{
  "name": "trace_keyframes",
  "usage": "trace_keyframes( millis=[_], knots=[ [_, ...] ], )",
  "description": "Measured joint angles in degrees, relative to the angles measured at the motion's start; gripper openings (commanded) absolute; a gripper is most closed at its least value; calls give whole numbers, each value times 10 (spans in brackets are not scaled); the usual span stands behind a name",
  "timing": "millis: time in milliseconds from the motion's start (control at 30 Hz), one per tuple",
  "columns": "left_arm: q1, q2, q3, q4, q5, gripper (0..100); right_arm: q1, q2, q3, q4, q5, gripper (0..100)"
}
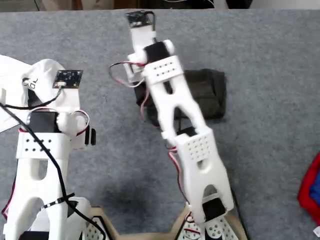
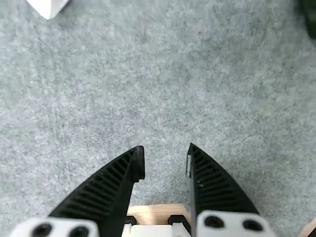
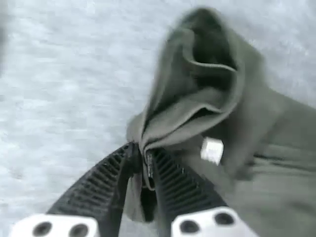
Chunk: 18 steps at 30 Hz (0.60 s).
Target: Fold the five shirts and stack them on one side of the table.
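Observation:
A dark olive shirt (image 1: pixel 205 95) lies bunched near the middle of the grey table, partly under the right arm. In the right wrist view my right gripper (image 3: pixel 148 163) is shut on an edge of this olive shirt (image 3: pixel 207 98), lifting a fold of cloth with a white tag. A white shirt (image 1: pixel 20 80) lies at the table's left edge beside the left arm. My left gripper (image 2: pixel 165 163) hangs open over bare grey table, holding nothing. A red and blue shirt (image 1: pixel 312 187) peeks in at the right edge.
The grey felt table (image 1: pixel 260 50) has free room at the back and right. A white corner (image 2: pixel 48 7) of cloth shows far from the left gripper. Wooden arm bases (image 1: pixel 107 227) sit at the front edge.

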Motion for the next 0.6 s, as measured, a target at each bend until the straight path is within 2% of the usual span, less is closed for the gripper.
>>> trace_keyframes(
  millis=[333,600],
  knots=[
    [-11,0,2,0,0,157,236,8,0,89,24,5],
    [-11,0,2,0,0,157,320,8,68,94,55,5]
  ],
)
